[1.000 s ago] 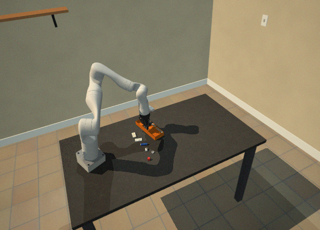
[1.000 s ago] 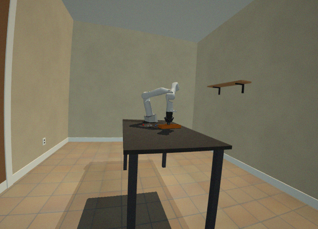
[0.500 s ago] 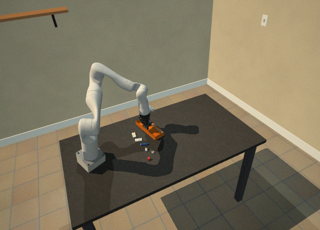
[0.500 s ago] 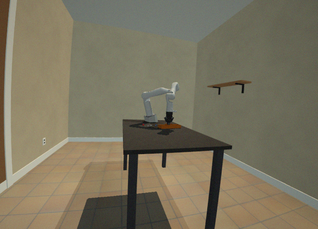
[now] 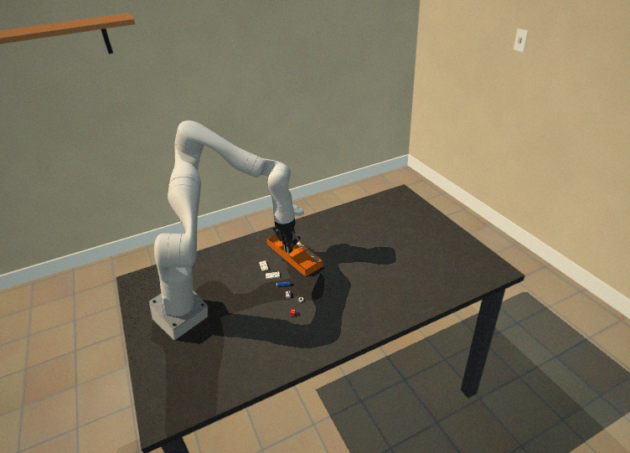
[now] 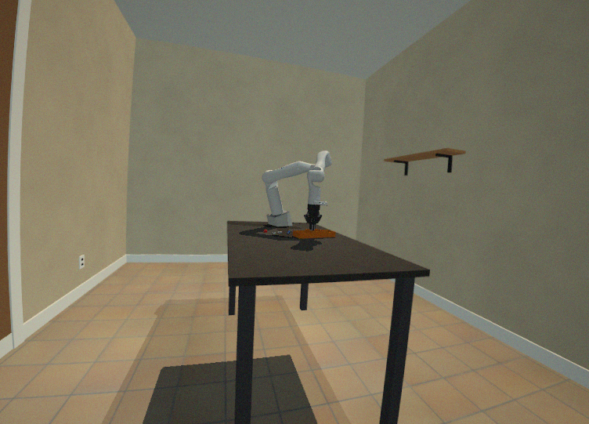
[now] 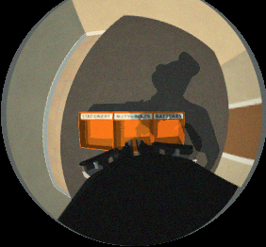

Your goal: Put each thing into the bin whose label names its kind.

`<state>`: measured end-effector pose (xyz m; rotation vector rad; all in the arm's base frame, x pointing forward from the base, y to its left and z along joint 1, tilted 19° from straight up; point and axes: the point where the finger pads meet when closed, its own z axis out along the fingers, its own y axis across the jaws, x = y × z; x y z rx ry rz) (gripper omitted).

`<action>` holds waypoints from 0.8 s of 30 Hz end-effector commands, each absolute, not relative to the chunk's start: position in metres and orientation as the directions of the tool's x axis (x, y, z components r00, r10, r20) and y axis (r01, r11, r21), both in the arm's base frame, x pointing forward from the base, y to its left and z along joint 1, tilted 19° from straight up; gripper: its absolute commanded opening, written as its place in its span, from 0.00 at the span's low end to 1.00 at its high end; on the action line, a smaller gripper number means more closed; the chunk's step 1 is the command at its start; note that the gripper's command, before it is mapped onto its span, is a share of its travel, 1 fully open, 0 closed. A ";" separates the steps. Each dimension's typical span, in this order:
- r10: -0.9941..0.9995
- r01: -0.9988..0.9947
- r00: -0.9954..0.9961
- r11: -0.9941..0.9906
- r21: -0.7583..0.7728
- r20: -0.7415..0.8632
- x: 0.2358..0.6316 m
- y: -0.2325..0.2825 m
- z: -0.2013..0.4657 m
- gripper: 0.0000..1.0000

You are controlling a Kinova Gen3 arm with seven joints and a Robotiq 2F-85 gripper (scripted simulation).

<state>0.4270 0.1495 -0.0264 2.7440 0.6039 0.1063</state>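
Note:
An orange bin box (image 5: 307,270) (image 6: 323,234) (image 7: 83,139) with three compartments stands on the table. In the wrist view its labels read STATIONERY (image 7: 96,116), NUTS+BOLTS (image 7: 133,116) and BATTERIES (image 7: 168,116). My gripper (image 5: 287,249) (image 6: 312,229) (image 7: 134,143) points down over the middle part of the box, fingers close together. Whether something small is between the tips cannot be seen. On the table lie two white dominoes (image 5: 263,265) (image 5: 272,275), a blue cylindrical thing (image 5: 283,284), a small white cube (image 5: 287,295), a small pale ring-like thing (image 5: 300,300) and a red die (image 5: 293,312).
The dark table (image 5: 396,295) (image 6: 328,262) carries the arm's base (image 5: 178,316) at its left end. The loose things lie in a row between the box and the table's front side. A wall shelf (image 5: 65,28) (image 6: 423,154) hangs well away from the arm.

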 end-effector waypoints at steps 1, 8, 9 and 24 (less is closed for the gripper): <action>0.416 0.393 0.909 -0.860 0.326 0.002 0.424 0.153 -0.020 0.09; 0.416 0.393 0.909 -0.860 0.326 0.002 0.423 0.155 -0.013 0.09; 0.416 0.392 0.910 -0.860 0.326 0.002 0.423 0.156 -0.009 0.09; 0.420 0.398 0.908 -0.858 0.325 -0.004 0.416 0.172 0.003 0.09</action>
